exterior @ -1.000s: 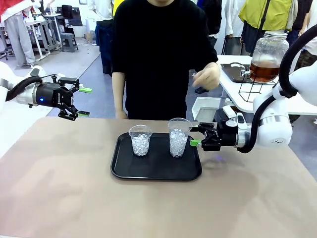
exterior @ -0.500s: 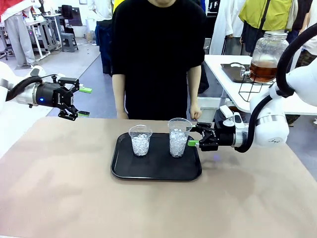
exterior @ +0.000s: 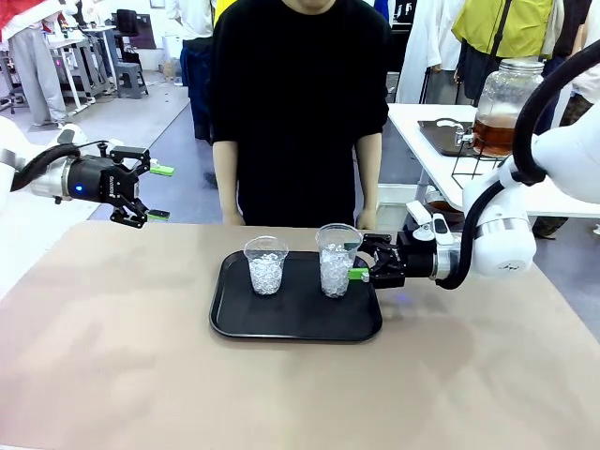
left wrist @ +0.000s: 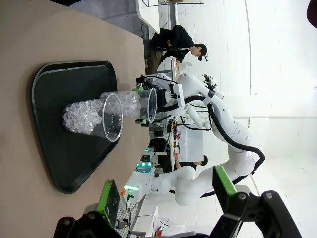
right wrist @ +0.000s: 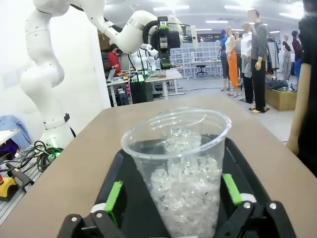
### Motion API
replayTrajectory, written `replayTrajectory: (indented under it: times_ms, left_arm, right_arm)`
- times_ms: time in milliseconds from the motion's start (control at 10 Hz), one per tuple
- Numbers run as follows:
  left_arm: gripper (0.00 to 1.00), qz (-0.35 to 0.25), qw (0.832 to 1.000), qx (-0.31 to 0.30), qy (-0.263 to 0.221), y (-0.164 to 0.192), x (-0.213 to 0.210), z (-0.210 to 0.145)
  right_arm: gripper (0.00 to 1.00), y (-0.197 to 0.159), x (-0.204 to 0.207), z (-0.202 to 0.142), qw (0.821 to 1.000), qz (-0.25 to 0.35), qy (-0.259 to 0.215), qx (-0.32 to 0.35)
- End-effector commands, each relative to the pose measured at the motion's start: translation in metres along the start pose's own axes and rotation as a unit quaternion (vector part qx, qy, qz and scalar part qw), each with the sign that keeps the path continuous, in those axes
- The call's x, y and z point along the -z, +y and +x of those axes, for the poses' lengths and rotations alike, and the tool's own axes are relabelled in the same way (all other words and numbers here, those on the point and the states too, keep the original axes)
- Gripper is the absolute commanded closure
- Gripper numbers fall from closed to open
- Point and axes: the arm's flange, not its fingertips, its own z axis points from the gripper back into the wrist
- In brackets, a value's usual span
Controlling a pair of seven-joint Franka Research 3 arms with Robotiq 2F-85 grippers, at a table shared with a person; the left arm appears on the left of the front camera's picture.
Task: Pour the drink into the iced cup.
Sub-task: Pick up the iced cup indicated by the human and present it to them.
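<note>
Amber drink [exterior: 495,138] lies low in a glass jar [exterior: 511,89]; the iced cup [exterior: 337,262] stands upright on a black tray [exterior: 281,325].

Tan counter [exterior: 112,375]: matte, evenly lit. Grey floor [exterior: 150,122] beyond it at 11 o'clock, with a black chair [exterior: 127,21] farther back. White side table [exterior: 412,114] at 2 o'clock. Ceiling light panels [right wrist: 166,8] lit. White wall [right wrist: 91,69] plain.

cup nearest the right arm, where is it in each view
Front view: cup at centre, the right-hand one of two.
Left wrist view: upper middle, the farther one.
Right wrist view: bottom centre, close up.
Shared landmark: black tray beneath it.
</note>
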Motion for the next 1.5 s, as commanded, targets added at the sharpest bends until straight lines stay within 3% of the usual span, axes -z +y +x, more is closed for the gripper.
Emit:
replayTrajectory:
  times_ms: [0, 1400]
  left_arm:
    - [0.00, 0.001, 1.000, 0.001, -0.003, -0.001, 0.000, -0.002]
    - [0.00, 0.001, 1.000, 0.001, -0.003, -0.001, 0.000, -0.002]
  right_arm:
    - [0.00, -0.010, 0.011, 0.002, 1.000, 0.012, 0.015, 0.010]
    - [0.00, -0.033, 0.040, -0.012, 0.999, -0.014, 0.005, 0.037]
